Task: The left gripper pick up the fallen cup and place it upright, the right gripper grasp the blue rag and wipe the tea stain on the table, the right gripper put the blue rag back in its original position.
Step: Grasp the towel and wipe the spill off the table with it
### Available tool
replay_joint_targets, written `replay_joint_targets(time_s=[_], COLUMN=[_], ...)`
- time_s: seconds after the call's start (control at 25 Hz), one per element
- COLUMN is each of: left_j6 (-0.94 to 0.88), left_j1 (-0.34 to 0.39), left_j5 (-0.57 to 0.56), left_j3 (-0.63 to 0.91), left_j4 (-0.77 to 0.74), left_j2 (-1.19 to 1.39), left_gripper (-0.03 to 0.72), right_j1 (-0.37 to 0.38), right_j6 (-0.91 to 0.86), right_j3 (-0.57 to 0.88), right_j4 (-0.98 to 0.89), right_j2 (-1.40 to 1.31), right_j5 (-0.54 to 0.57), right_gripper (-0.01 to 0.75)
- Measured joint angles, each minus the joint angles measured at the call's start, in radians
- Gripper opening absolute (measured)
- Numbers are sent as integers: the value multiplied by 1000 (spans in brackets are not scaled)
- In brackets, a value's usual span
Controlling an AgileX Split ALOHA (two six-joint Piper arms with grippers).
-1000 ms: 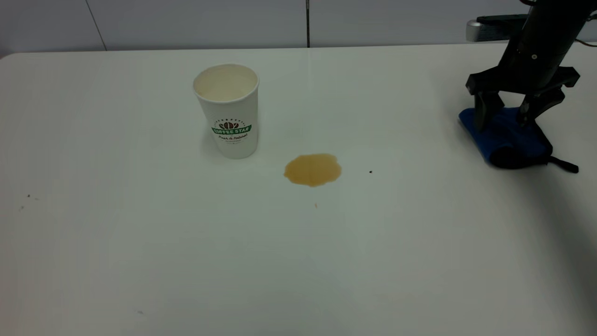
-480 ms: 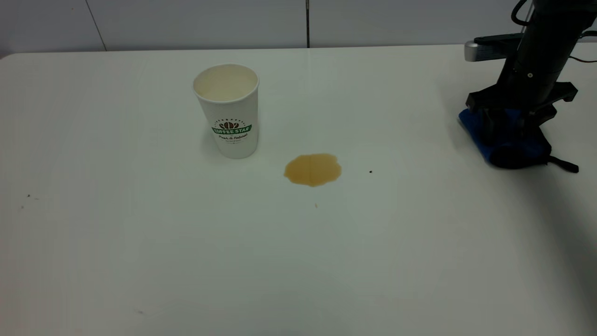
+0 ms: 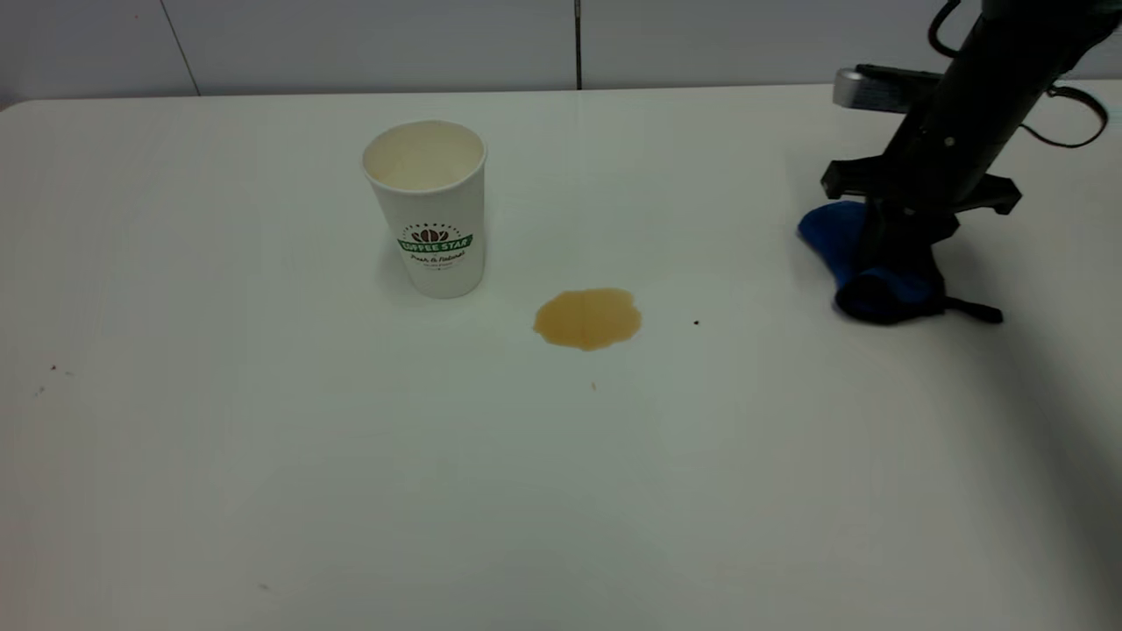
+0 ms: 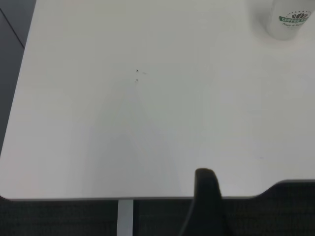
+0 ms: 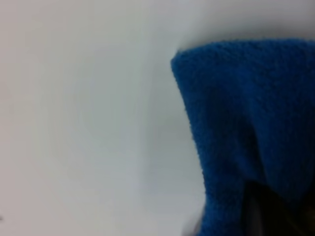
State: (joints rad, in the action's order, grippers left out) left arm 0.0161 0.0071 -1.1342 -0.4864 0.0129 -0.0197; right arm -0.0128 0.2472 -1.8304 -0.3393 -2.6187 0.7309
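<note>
From the exterior view, the cup [image 3: 427,208] stood upright on the table [image 3: 263,456], its mouth facing up, so the first step looked already done. The tea stain [image 3: 587,318] was near the cup, toward the right arm's side, and it showed no mark of wiping. Well apart from it, at the right side of the table, the right gripper [image 3: 890,254] was pressed down into the blue rag [image 3: 833,237]. Its fingers appeared clenched on the bunched cloth, with a blue fold sticking out toward the stain and the black strap [image 3: 973,309] trailing on the table on the other side. A tiny dark speck [image 3: 696,322] lay between the stain and the rag. The left gripper was not seen in this view.

In the left wrist view, only a dark finger tip [image 4: 206,196] of the left gripper showed at the picture's edge, over the table border, so it could not be told whether its fingers were released or clenched. The lower part of the cup [image 4: 290,22] was far off, at a corner of this view.

In the right wrist view, the blue rag [image 5: 246,128] filled one side, very close to the camera, with bare table [image 5: 74,123] beside it.

By judgement, the rag was grasped, but the wiping and the return of the rag were left.
</note>
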Motion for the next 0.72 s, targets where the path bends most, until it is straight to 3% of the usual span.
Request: replay_joint_targets(time_s=[0.28,0.72], left_j6=[0,0], left_j1=[0,0], left_j5=[0,0], left_j3=[0,0], left_j4=[0,0], left_j2=[0,0], left_gripper=[587,587], right_j1=[-184,-452], right_j6=[-9,-122], right_j3=[-17,-23], right_j4=[-66,-71], right_j2=[-8,-12], right_j5=[16,-55], right_gripper=[67,67])
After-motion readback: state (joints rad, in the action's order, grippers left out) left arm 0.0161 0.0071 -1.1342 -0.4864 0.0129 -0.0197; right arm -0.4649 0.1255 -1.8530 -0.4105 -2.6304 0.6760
